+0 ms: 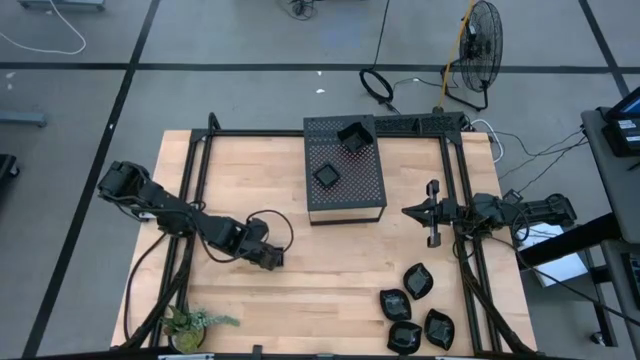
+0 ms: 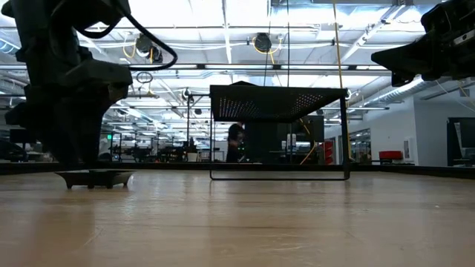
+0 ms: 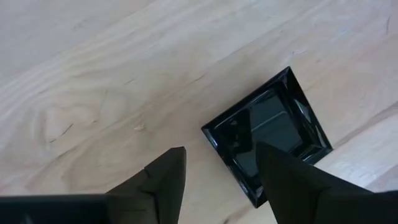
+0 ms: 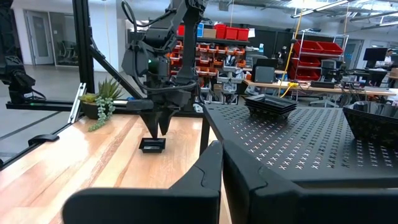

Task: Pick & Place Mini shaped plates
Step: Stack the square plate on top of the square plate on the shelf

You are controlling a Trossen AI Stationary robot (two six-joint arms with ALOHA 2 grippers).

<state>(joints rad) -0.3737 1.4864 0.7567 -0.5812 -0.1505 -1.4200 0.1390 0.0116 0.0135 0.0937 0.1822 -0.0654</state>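
Note:
A square black mini plate (image 3: 273,130) lies flat on the wooden table (image 1: 250,180), left of the middle. It also shows under the left arm in the right wrist view (image 4: 152,145) and the low view (image 2: 95,178). My left gripper (image 3: 221,151) points down over it, open, with one finger above the plate's edge. A stack of more plates (image 1: 327,175) (image 1: 353,133) and a deeper black dish rest on top of the black perforated box (image 1: 345,170). Several leaf-shaped plates (image 1: 418,281) lie at the near right. My right gripper (image 1: 408,211) waits shut, level, right of the box. My left gripper stands open over the square plate, coming from above. One finger (image 3: 286,180) is over the plate's edge (image 3: 245,171), the other over bare wood. I cannot tell whether that finger touches the plate. The plate lies flat on the table.
A small green plant (image 1: 190,325) stands at the near left corner. A black frame (image 1: 200,150) runs along the table's sides and far edge. Bare wood lies between the box and the near edge.

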